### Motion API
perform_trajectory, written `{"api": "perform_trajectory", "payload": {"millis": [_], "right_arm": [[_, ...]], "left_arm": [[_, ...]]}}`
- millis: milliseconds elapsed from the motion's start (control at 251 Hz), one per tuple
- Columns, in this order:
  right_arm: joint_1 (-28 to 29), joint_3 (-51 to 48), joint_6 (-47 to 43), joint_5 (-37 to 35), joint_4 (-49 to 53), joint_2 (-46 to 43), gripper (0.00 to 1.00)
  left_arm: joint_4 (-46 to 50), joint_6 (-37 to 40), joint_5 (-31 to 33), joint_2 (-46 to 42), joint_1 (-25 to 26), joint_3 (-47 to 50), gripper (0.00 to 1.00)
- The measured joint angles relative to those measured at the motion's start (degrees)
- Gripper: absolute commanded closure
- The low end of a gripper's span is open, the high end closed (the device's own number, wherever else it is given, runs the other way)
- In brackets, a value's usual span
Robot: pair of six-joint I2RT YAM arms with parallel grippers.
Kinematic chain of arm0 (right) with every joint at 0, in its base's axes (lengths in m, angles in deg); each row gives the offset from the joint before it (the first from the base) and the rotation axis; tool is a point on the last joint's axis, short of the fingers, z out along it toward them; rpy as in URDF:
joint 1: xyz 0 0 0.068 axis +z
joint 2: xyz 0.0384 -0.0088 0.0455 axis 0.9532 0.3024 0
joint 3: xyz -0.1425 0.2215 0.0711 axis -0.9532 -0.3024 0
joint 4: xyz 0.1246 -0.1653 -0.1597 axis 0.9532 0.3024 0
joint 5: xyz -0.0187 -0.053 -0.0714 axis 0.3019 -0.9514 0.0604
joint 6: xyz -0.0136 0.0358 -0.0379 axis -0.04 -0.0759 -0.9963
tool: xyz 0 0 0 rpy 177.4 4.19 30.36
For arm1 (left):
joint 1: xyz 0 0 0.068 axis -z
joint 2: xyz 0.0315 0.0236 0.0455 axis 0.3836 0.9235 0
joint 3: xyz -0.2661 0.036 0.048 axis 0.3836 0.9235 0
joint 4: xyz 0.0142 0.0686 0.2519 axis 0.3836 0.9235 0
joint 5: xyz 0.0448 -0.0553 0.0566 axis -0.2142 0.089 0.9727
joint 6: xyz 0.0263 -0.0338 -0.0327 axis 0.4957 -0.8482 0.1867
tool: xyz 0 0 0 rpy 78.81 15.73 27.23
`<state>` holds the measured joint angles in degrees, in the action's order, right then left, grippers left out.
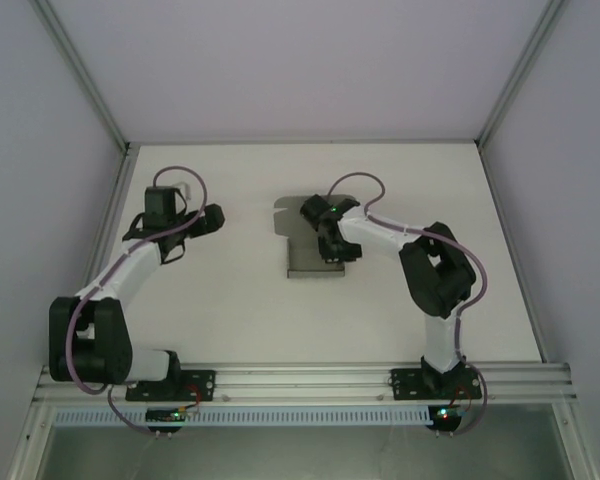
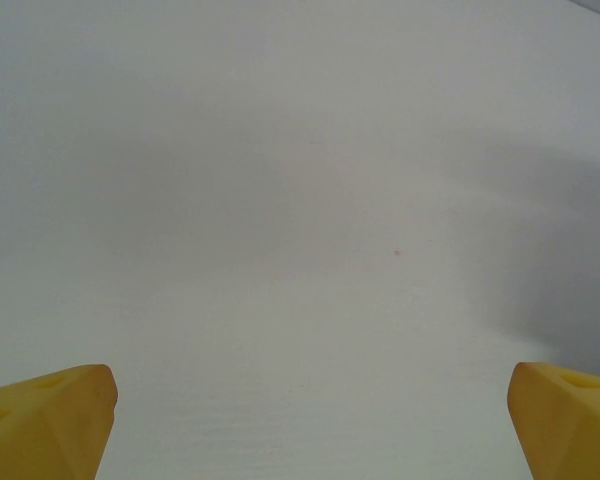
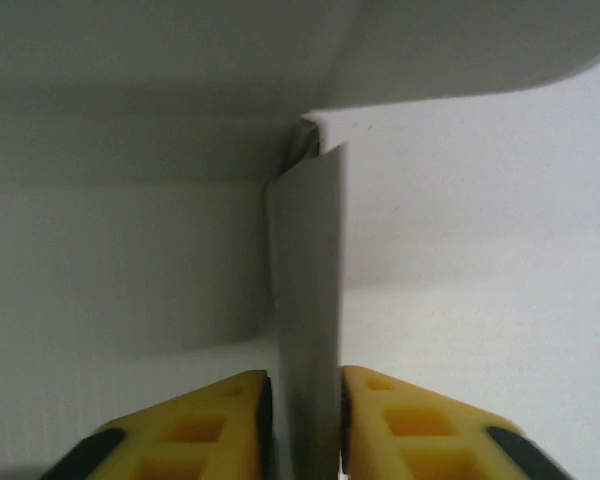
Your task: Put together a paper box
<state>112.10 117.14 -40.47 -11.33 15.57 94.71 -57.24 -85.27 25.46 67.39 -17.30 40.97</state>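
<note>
top: overhead, facing down | left wrist: near table | right wrist: against paper box

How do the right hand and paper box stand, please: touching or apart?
Touching. In the right wrist view, the right hand pinches an upright flap of the paper box from both sides.

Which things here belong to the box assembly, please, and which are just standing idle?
In the job:
- box
- right gripper, pinching the box's upright flap

Idle:
- left gripper, open above the table
</note>
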Motion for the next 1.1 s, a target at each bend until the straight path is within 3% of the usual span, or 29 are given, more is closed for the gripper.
{"api": "perform_trajectory", "payload": {"millis": [180,355,511,714,850,970,1098], "right_arm": [[0.66,-0.2,0.9,-2.16,0.52,-1.29,0.36],[0.44,-0.96,-6.88,-6.27,-0.13,-8.81,0.02],[-1.27,-5.29,-22.91,-5.03,-5.95,-19.78,0.01],[-9.05,-6.49,-49.18,8.9,-14.01,-24.3,0.01],[-15.17,-0.22,-64.26,21.05,-13.57,-19.71,0.01],[-18.03,10.49,-74.51,27.41,-9.66,-11.56,0.04],[-19.43,20.37,-82.42,32.76,-2.69,-3.52,0.14]], "left_arm": [[-1.36,6.34,-5.16,3.21,4.87,-2.54,0.0],[-1.51,16.09,-10.16,4.26,10.95,-5.27,0.01],[0.57,25.31,-13.7,5.66,13.79,-9.9,0.0],[6.88,36.09,-16.5,9.66,16.24,-17.29,0.0],[12.94,40.94,-17.35,13.31,17.16,-21.92,0.0],[17.2,43.17,-16.06,16.52,17.94,-24.94,0.08],[21.51,44.85,-14.38,19.63,18.58,-27.56,0.18]]}}
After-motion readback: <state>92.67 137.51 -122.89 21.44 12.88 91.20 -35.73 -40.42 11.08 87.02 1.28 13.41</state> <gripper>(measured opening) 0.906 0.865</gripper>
